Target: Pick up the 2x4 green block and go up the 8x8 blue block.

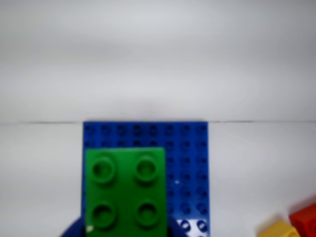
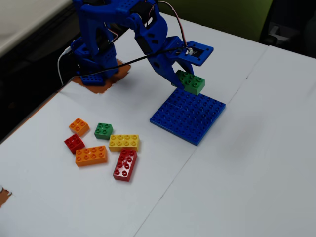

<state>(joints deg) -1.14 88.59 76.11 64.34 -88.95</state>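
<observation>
White table (image 2: pixel 247 168) fills fixed view. Blue arm (image 2: pixel 123 34) reaches in from 11 o'clock. 8x8 blue block (image 2: pixel 190 118) lies flat right of centre. End effector (image 2: pixel 183 74) closed around 2x4 green block (image 2: pixel 191 82), held over baseplate's 12 o'clock edge; contact with studs unclear. Wrist view: green block (image 1: pixel 125 191) covers baseplate (image 1: pixel 190 158) toward 7 o'clock. Loose bricks cluster at 8 o'clock: yellow brick (image 2: pixel 124 142), red brick (image 2: pixel 125 164), long orange brick (image 2: pixel 91 155), small green brick (image 2: pixel 103 130).
</observation>
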